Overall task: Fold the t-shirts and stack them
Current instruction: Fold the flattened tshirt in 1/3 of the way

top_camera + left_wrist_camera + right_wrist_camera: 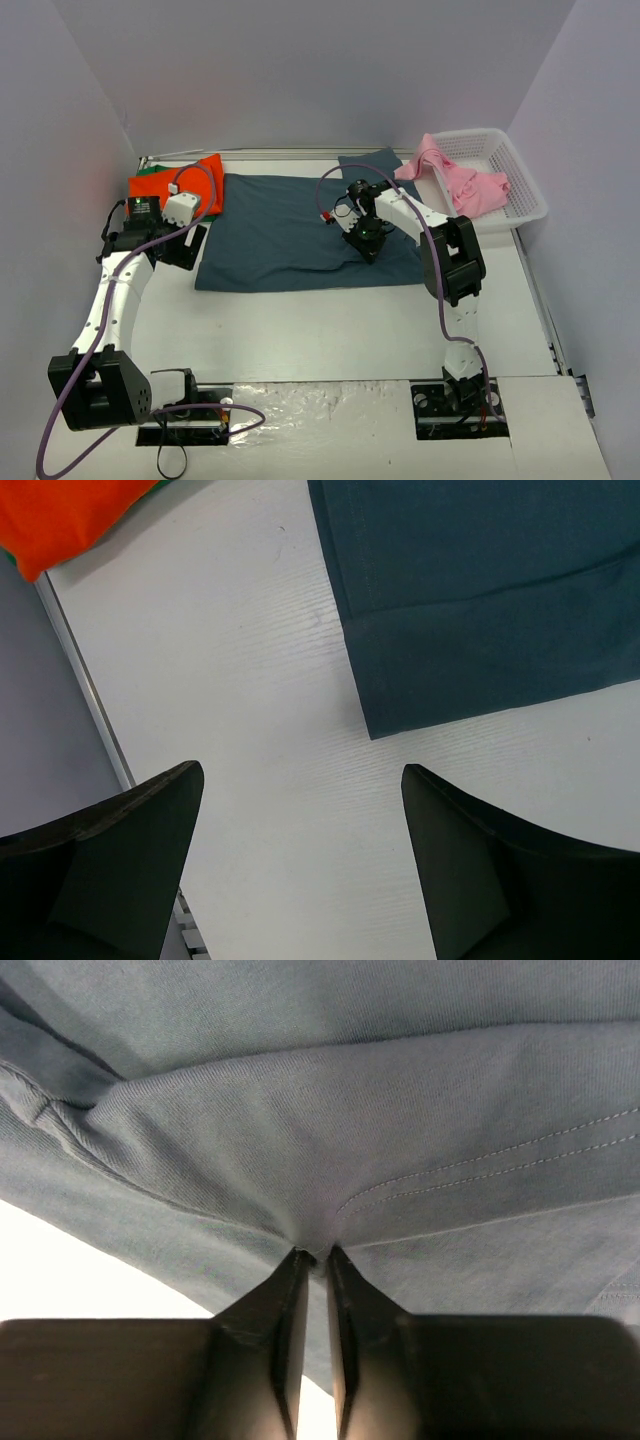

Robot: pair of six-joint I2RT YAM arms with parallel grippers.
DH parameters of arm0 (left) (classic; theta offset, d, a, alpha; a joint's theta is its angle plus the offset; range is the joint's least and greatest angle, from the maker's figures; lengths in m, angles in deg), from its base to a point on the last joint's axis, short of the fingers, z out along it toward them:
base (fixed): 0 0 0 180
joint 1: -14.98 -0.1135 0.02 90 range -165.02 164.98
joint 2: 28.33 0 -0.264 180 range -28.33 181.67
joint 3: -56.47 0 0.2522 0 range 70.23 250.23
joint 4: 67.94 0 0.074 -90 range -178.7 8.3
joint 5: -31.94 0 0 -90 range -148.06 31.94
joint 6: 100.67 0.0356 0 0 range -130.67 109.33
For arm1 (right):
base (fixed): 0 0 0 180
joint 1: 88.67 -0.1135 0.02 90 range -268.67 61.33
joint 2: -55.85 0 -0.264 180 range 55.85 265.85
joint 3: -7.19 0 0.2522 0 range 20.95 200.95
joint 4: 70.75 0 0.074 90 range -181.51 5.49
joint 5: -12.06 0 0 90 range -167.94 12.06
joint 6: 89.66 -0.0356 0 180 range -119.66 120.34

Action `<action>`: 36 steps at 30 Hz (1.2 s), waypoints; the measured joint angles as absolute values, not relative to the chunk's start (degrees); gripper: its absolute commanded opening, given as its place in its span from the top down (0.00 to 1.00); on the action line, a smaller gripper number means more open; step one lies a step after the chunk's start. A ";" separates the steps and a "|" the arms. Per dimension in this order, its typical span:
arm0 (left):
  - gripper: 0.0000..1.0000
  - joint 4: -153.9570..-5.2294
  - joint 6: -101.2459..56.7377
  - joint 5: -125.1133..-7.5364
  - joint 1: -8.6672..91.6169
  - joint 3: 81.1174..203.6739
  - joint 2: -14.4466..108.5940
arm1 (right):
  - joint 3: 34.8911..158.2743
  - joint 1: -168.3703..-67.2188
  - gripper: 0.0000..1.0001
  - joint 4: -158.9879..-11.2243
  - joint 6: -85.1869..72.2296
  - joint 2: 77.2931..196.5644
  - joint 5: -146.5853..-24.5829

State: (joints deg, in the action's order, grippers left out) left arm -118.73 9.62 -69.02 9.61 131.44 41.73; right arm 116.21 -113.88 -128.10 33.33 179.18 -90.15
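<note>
The dark slate-blue t-shirt [285, 230] lies spread flat in the middle of the table. My right gripper [367, 245] is shut on a pinch of its cloth [320, 1160] near its right hem. My left gripper [180, 245] is open and empty over bare table, just left of the shirt's near left corner [480, 610]. The orange-red t-shirt [185, 183] lies folded at the far left on top of the green one [147, 171], of which only an edge shows. The light pink t-shirt [460, 180] hangs over the rim of the basket.
A white lattice basket [510, 170] stands at the far right. Walls close the table in at the left, back and right. The table's left edge strip [85, 690] runs close beside my left gripper.
</note>
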 measured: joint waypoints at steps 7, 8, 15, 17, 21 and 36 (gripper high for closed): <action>0.21 -118.67 9.62 -69.16 9.61 131.44 41.73 | 117.90 -113.88 1.00 -129.20 33.33 179.18 -89.71; 0.21 -118.67 9.62 -69.16 9.61 131.44 41.73 | 118.44 -113.88 1.00 -129.44 33.33 179.18 -89.67; 0.21 -118.67 9.62 -69.16 9.61 131.44 41.73 | 123.38 -113.95 1.00 -131.01 33.35 179.18 -89.10; 0.21 -118.67 9.62 -69.16 9.61 131.44 41.73 | 124.89 -114.12 1.00 -131.32 33.37 179.18 -89.06; 0.21 -118.69 9.62 -69.13 9.61 131.39 41.73 | 128.08 -114.43 1.00 -132.34 33.46 179.44 -88.82; 0.21 -118.58 9.64 -68.28 9.61 131.00 41.73 | 140.78 -118.21 1.00 -134.51 35.93 190.54 -88.36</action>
